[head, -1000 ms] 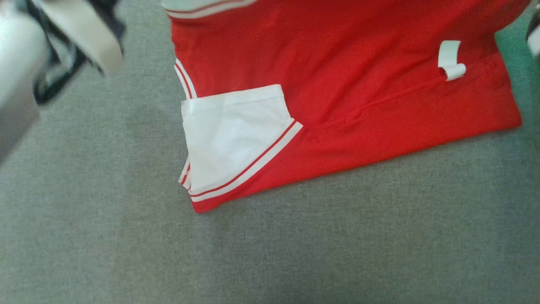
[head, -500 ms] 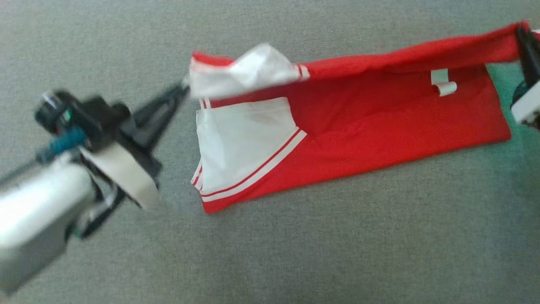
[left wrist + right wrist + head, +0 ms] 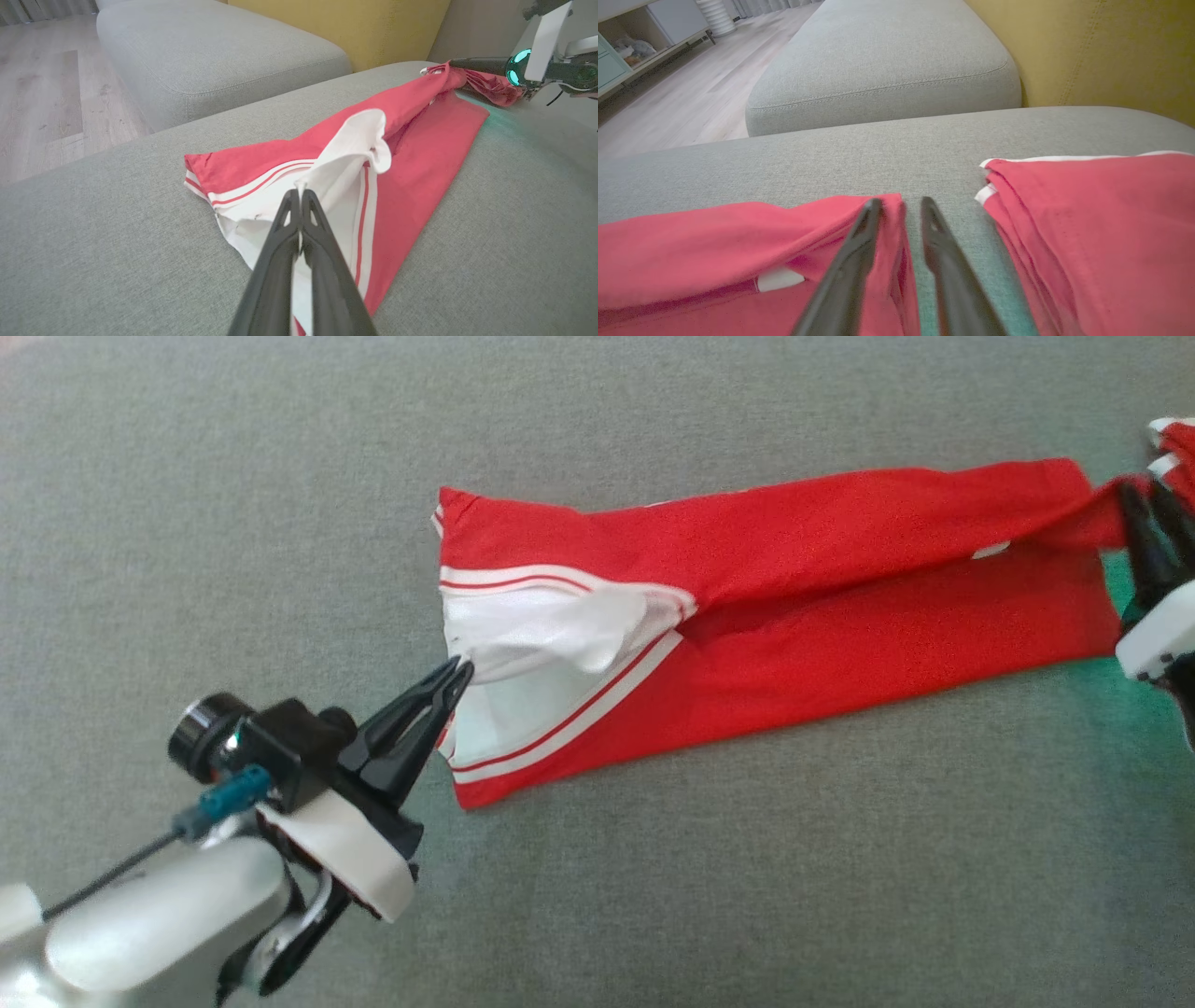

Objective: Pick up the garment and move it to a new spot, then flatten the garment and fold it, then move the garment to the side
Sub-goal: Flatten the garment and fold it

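Observation:
The garment [image 3: 840, 579] is red with a white, red-striped sleeve and lies as a long folded band on the grey sofa cushion [image 3: 653, 896]. My left gripper [image 3: 459, 667] is at its left end, shut on the edge of the white sleeve [image 3: 345, 158], which it lifts slightly. My right gripper [image 3: 1148, 495] is at the right end. In the right wrist view its jaws [image 3: 900, 203] stand slightly apart, with the red edge [image 3: 714, 233] lying against the left finger and grey cushion showing in the gap. A separate, folded red garment with white trim [image 3: 1087, 224] lies just right of it.
A second grey cushion [image 3: 224, 60] lies beyond the garment, with a yellow backrest [image 3: 1101, 51] behind. Wooden floor [image 3: 46, 93] and a low shelf unit [image 3: 626, 42] lie past the sofa's edge. Bare cushion stretches in front of the garment.
The head camera has shifted. Both grippers brought the raised upper layer down over the lower one, making a narrower band. The right jaws have begun to part.

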Robot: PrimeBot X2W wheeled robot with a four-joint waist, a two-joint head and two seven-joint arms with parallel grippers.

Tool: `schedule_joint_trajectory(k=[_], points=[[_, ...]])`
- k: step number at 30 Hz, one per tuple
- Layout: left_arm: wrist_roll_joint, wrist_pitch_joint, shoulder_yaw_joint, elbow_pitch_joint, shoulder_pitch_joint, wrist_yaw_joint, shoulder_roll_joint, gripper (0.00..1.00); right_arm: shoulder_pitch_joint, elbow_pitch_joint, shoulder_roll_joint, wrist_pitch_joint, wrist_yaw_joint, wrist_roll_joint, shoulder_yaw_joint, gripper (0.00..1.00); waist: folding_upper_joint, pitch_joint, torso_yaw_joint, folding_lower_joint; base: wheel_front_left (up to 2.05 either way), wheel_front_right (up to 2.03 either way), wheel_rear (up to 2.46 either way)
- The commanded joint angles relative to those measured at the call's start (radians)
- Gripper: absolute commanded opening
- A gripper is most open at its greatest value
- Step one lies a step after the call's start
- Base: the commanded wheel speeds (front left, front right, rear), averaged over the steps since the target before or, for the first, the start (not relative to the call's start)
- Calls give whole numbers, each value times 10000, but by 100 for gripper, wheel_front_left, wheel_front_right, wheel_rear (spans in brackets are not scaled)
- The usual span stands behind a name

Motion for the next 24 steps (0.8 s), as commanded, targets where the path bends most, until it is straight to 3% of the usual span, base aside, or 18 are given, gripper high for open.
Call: schedule_joint_trajectory(k=[1,3,4,5,8,11,17,20,24], points=[[92,-216,459,0,16,139,166,0,381,15,-184,-213,-7,65,-105,100,-1,-115,-76,0,0,0,0],[66,-318,499,71,119,225,92,2,457,49,-177,-260,-7,71,-141,100,-1,-179,-104,0,0,0,0],[26,-418,566,127,227,332,17,73,541,77,-179,-312,-7,88,-193,100,-1,-233,-127,0,0,0,0],[-7,-522,654,170,348,463,-66,100,639,109,-181,-371,-7,110,-251,100,-1,-307,-148,0,0,0,0],[130,-757,917,291,726,939,-320,100,1038,140,-180,-541,-7,283,-536,100,-1,-535,-134,0,0,0,0],[573,-874,1358,555,1244,1733,-735,100,1597,27,-123,-672,-7,549,-1033,100,-1,-766,-22,0,0,0,0],[2596,-895,3867,291,3170,3221,-2287,100,2742,-650,72,-744,-7,572,-2364,100,-1,-1032,354,0,0,0,0],[4274,-896,5110,135,4531,3486,-3242,100,3241,-743,441,-748,-7,162,-3067,100,-1,-1110,693,0,0,0,0],[5446,-897,5939,12,5468,3186,-4118,100,3214,-179,707,-682,-7,-156,-3337,100,-1,-1114,1083,0,0,0,0]])
